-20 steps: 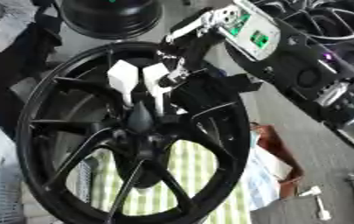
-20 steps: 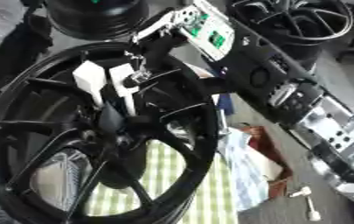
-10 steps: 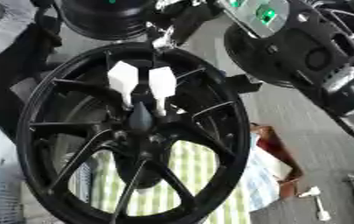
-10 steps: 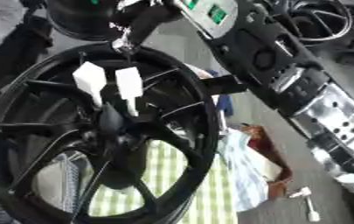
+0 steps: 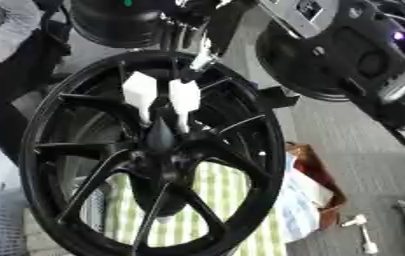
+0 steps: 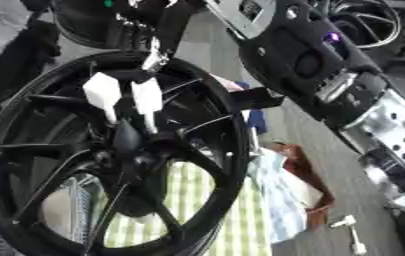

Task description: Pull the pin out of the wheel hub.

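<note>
A green-and-white checked cloth point(image 5: 223, 200) shows through the lower spokes of the glossy black multi-spoke alloy wheel point(image 5: 153, 150), whose bottom rim is cut off. Two white, flat-headed plastic pins point(image 5: 184, 100) stand in its dark centre hub point(image 5: 160, 137), pointing toward 12 o'clock. Farther, at 12 o'clock over the rim, the black-and-silver right hand point(image 5: 207, 30) blurs and runs off the frame, so I cannot tell whether its fingers are apart or together.
</note>
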{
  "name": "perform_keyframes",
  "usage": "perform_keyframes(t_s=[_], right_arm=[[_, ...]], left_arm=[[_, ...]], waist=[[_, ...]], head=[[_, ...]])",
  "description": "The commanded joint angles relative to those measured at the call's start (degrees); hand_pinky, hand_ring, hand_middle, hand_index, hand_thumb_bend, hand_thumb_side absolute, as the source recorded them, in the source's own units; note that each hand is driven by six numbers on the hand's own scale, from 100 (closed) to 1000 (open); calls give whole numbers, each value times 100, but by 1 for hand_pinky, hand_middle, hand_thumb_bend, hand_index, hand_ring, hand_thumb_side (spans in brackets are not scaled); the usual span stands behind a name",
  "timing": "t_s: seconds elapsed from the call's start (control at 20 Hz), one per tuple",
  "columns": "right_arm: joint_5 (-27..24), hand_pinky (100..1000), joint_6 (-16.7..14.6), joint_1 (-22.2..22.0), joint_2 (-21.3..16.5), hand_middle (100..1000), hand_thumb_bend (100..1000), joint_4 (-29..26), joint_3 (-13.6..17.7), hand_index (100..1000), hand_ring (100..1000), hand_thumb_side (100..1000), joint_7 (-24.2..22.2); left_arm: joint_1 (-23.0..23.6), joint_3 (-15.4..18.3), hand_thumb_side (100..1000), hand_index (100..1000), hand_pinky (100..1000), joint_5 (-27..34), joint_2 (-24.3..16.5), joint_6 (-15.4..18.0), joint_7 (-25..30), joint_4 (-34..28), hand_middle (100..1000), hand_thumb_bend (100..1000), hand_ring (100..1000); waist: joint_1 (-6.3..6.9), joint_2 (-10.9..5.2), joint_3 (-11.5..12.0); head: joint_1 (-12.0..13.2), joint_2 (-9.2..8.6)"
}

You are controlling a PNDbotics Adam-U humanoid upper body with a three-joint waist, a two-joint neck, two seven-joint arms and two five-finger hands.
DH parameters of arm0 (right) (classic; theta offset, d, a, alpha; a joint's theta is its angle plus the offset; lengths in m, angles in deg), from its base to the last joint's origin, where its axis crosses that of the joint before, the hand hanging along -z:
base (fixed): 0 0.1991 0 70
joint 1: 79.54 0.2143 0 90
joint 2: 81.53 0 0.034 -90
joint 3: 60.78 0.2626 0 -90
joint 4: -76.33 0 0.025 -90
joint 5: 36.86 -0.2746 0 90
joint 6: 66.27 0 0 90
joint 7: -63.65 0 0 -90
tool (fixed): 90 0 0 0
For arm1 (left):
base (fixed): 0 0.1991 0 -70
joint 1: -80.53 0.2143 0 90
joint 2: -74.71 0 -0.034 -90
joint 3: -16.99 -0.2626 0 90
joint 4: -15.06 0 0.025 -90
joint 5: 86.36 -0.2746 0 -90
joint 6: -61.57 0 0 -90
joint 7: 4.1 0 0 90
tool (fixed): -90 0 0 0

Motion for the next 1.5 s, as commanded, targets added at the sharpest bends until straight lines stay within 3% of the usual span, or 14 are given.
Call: perform_keyframes(t_s=[0.05,0.35,0.95,1.5], right_arm=[[140,851,-208,95,-184,787,518,-129,-96,878,873,179,-9],[366,861,-389,87,-215,799,516,-110,-171,888,891,198,-10],[916,857,-531,-13,-142,809,530,256,-32,885,892,204,-10],[756,844,-597,-82,-30,790,519,514,-46,876,879,236,-10]], left_arm=[[-35,68,620,908,816,16,-94,9,-23,-95,828,674,898],[-30,63,618,908,816,18,-94,13,-16,-95,827,676,897],[-17,55,617,908,816,28,-57,19,6,-95,826,679,896],[-46,66,616,908,815,38,-32,23,-5,-95,826,680,895]], waist=[[47,-107,-8],[44,-107,-10],[48,-88,12],[34,-66,41]], head=[[24,29],[6,29],[-41,29],[-21,29]])
